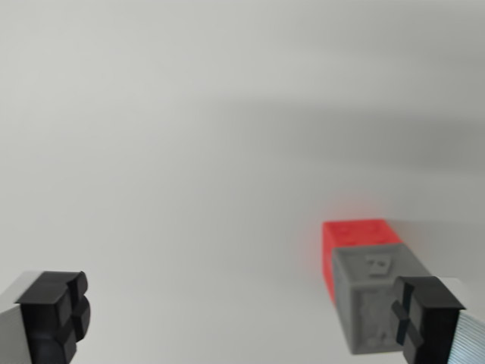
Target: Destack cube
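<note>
Wrist view, looking down past the tool (241, 318) onto a plain pale desk (189, 136)

Tool stood wide, nothing between the two black pads. One fingertip (54, 315) sat at the near left corner of the view, the other (426, 318) at the near right. The gap between them was bare desk

Task's things lay at the right side of the view, not centred in the gap. Grey cube (371, 299) nearer the camera, its embossed face in sight, with the right pad overlapping its near right corner in the picture. Whether pad and cube touched could not be told from this one angle. Red cube (356, 241) showed just beyond the grey one, the two touching or very nearly so; its far part and one side were visible, the rest hidden behind the grey

From this steep angle the grey cube read as the upper one of the stack, sitting on the red, though side by side could not be ruled out

Judgement: the jaws were spread ready for a grasp, but the stack sat off to the right, so the tool would need to shift right to straddle the grey cube before closing. Closing as it stood would likely nudge the cube sideways and could topple the stack

Soft shadow band lay across the far desk
</note>
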Robot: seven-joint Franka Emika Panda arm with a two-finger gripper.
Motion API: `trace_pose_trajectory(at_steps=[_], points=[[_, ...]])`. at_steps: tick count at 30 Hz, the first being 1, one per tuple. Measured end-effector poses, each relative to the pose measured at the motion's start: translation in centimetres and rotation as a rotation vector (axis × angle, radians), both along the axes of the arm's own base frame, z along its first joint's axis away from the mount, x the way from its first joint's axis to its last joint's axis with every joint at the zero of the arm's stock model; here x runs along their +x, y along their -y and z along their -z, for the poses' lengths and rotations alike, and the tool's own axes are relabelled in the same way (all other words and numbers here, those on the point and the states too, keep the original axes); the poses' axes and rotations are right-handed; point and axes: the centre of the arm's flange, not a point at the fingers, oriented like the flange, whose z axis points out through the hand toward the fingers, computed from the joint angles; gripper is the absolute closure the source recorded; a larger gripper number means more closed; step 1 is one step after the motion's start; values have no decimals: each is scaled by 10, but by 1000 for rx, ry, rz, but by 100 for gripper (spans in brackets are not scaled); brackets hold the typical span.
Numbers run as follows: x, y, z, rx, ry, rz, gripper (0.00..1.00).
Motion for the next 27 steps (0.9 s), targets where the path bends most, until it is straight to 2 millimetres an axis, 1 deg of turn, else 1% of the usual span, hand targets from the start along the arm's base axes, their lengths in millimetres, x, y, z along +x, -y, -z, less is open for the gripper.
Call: trace_pose_trajectory(at_steps=[12, 27], points=[[-19, 22, 21, -3, 1, -40, 0], [-49, 59, 58, -8, -3, -107, 0]])
